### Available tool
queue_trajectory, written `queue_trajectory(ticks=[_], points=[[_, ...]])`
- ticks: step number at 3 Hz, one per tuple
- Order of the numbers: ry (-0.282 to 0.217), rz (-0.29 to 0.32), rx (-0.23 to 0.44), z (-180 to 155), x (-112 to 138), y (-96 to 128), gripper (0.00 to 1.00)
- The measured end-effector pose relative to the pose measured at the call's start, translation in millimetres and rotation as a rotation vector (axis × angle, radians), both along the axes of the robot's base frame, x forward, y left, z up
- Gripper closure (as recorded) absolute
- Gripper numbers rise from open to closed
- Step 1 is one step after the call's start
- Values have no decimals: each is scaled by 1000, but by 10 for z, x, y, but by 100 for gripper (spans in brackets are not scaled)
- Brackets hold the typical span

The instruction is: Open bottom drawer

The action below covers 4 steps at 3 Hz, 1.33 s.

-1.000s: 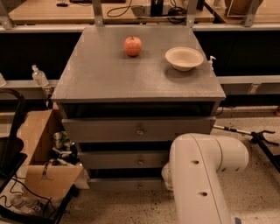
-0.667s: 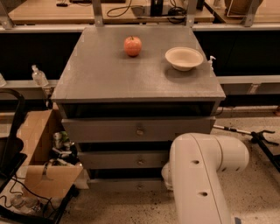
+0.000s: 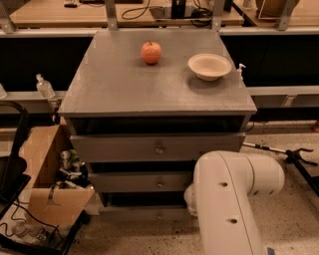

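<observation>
Gripper: out of view behind white arm [image 3: 234, 199]; grip cannot be told.
Bottom drawer [image 3: 134, 215]: just left of arm.
Cabinet top [image 3: 124, 84]: apple [image 3: 151, 52], bowl [image 3: 210, 66].
Floor [image 3: 294, 199]: speckled.

Cabinet top [image 3: 124, 94]: carries the apple [image 3: 151, 52] towards the far side, left of the bowl [image 3: 210, 66]; the two are apart.
Drawers: three stacked under the top; the bottom drawer [image 3: 139, 214] lies lowest, just above the floor.
Arm [image 3: 229, 199]: near right, before the right ends of the two lower drawers.
Gripper: out of view.
Box [image 3: 50, 169]: on the floor, just left of the cabinet.
Desk [image 3: 60, 12]: far, behind the cabinet.
</observation>
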<state>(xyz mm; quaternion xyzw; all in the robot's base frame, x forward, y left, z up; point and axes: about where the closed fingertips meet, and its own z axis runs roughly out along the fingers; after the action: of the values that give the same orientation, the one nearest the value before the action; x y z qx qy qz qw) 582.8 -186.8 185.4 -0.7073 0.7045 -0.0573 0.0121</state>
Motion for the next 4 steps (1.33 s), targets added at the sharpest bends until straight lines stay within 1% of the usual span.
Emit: queue_trajectory(ticks=[4], points=[[0, 0, 0, 20, -1, 0, 100]])
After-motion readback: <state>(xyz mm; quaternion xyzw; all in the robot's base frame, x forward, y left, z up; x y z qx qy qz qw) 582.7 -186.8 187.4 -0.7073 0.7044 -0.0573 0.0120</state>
